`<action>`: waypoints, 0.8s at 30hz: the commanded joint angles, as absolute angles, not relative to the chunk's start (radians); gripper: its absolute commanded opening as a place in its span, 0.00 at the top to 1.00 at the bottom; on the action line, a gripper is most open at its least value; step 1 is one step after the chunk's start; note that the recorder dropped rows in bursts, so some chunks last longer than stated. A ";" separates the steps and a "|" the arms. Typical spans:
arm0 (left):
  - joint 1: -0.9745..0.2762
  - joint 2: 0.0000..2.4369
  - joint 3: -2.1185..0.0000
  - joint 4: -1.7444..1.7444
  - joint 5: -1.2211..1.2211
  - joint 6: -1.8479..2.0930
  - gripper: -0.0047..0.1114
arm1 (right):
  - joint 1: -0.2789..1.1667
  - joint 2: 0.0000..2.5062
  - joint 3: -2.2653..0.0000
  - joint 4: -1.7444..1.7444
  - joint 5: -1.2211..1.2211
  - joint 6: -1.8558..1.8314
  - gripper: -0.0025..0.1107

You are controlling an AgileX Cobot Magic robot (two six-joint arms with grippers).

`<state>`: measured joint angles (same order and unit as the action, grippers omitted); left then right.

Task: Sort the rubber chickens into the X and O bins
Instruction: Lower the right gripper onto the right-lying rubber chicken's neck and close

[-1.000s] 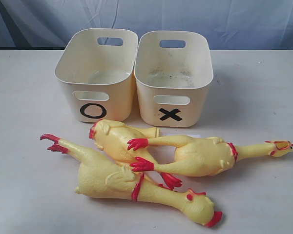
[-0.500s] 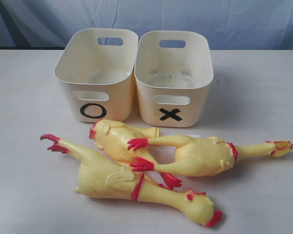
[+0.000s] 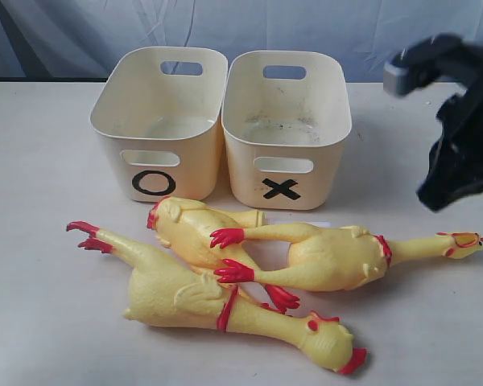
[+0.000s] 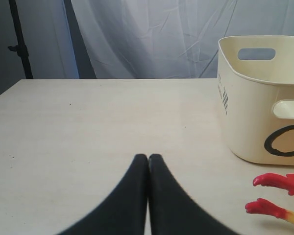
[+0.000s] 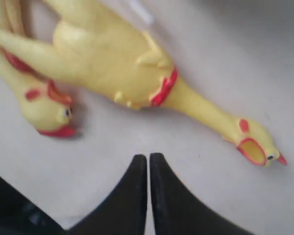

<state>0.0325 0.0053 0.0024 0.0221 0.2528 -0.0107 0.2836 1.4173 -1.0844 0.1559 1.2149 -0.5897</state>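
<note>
Just beneath the right hand (image 5: 148,159), closed and empty, the rightmost rubber chicken (image 5: 117,68), seemingly untouched.

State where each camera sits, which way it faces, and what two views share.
Exterior: raised, facing the labelled fronts of O bin and X bin; also three chickens, right arm.
Left wrist: low over the table, facing the back curtain, with the O bin at the right edge; shut left gripper shows.
Right wrist: looks down on the open-beaked chicken; shut right gripper shows.
Shared: exterior and right wrist both show that chicken.
</note>
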 commanded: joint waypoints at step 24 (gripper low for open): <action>0.029 0.000 0.000 0.021 0.238 -0.015 0.96 | 0.340 1.815 -0.928 -0.080 0.906 -0.953 0.40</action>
<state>0.0325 0.0053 0.0024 0.0221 0.2528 -0.0107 0.3369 1.7594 -0.9297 -0.0431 0.9131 -0.9000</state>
